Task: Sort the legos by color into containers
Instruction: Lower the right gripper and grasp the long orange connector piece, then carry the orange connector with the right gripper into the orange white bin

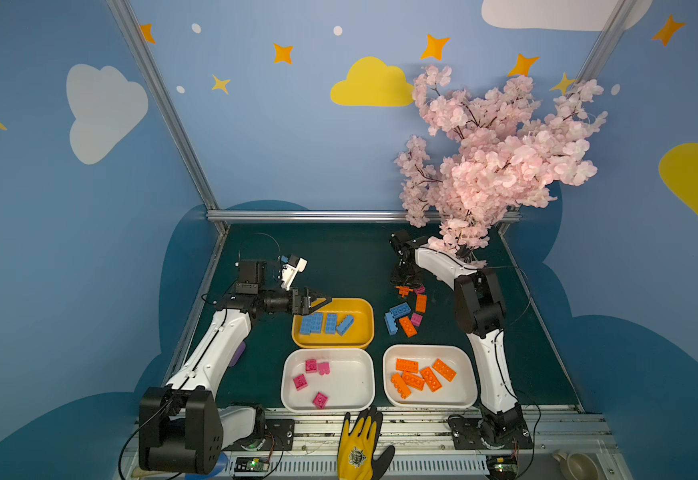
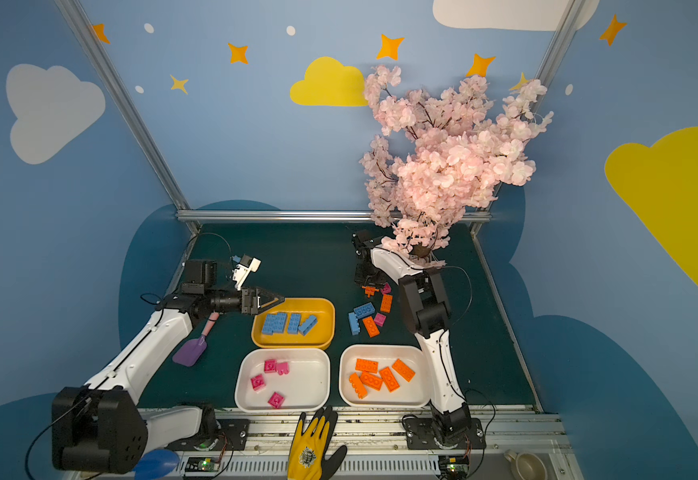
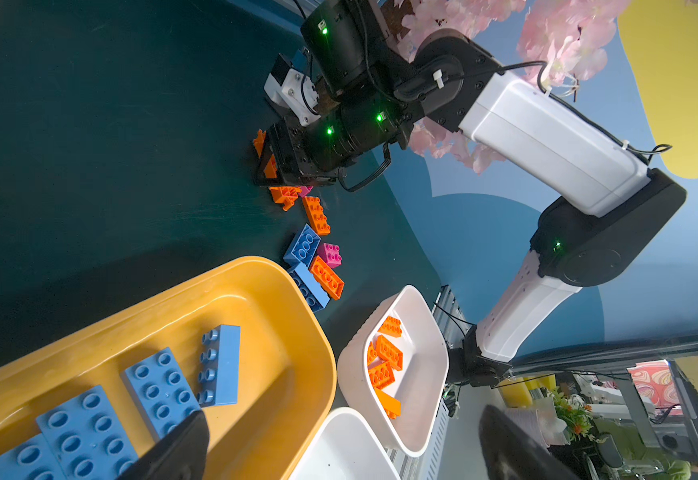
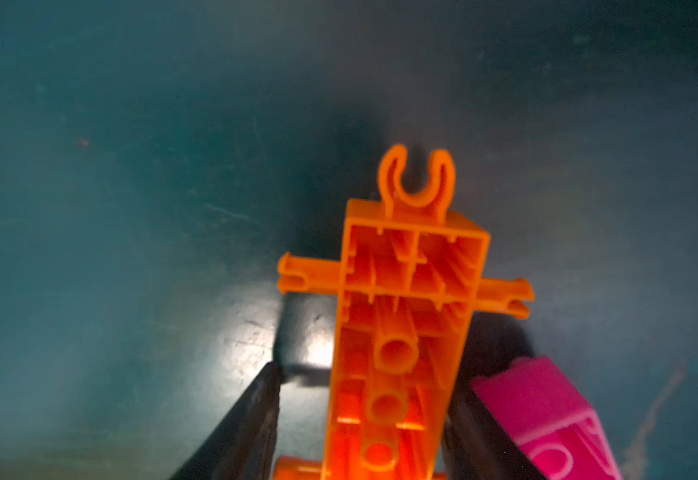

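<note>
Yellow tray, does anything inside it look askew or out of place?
One blue brick in the yellow tray is tipped on its side, studs facing sideways; the other blue bricks lie flat, studs up.

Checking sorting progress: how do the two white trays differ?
The left white tray holds pink bricks; the right white tray holds orange bricks. The left tray has four, mostly spread out; the right tray has five, bunched together. The left tray's bricks are small and squarish, the right tray's longer rectangles. Both trays are white rounded rectangles of like size, side by side, each holding one colour.
</note>
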You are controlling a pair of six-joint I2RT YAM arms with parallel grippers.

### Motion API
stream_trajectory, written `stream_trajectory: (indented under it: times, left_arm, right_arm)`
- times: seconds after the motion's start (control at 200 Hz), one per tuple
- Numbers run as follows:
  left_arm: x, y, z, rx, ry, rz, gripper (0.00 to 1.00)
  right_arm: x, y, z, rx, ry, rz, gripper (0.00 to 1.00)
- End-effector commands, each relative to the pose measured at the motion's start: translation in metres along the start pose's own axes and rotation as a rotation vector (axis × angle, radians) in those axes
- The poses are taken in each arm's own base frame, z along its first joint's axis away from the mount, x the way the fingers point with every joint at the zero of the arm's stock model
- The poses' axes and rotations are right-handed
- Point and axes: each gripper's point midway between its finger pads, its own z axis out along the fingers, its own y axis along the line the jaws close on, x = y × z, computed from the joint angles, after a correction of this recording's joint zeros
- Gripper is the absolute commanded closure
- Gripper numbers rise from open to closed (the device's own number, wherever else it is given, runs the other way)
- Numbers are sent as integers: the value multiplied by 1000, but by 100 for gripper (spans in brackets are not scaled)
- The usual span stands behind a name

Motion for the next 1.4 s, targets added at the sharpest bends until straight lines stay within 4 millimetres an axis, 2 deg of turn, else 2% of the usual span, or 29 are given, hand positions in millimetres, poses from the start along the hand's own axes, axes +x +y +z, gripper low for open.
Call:
stream_trajectory:
  times: [0.0,0.255,0.425,0.546,0.686,0.756,0.831,0.971,1.071,1.151,1.281,1.397]
  left_arm:
    - [-2,0,0,6,6,11,1]
    - [-1,2,1,3,7,10,1]
    - [1,4,2,2,11,6,1]
    - [1,3,2,1,11,8,1]
    - [0,3,2,0,10,11,1]
    - [-1,3,1,-1,8,13,1]
    - [-1,2,1,0,7,14,1]
    - [-2,-1,-1,3,3,20,1]
    - [-3,-2,0,7,2,20,1]
    - [-4,-3,0,12,2,21,1]
    - [-6,-6,0,27,-1,16,1]
    - [-3,-11,1,53,4,17,1]
  right_arm:
    - [-10,-9,-2,13,-19,42,41]
    - [-15,-13,3,17,-14,57,47]
    - [-20,-12,1,0,-26,71,44]
    - [-19,-14,1,16,-16,61,63]
    - [-18,-17,-3,28,-18,45,78]
    - [-20,-18,-10,27,-31,32,84]
    - [-22,-18,-23,18,-48,17,85]
    - [-16,-9,-58,-37,-77,-33,85]
    - [5,-5,-85,-84,-80,-75,85]
    - [34,-6,-104,-127,-53,-102,85]
    - [99,-19,-129,-150,13,-158,84]
    - [159,-45,-144,-129,91,-175,84]
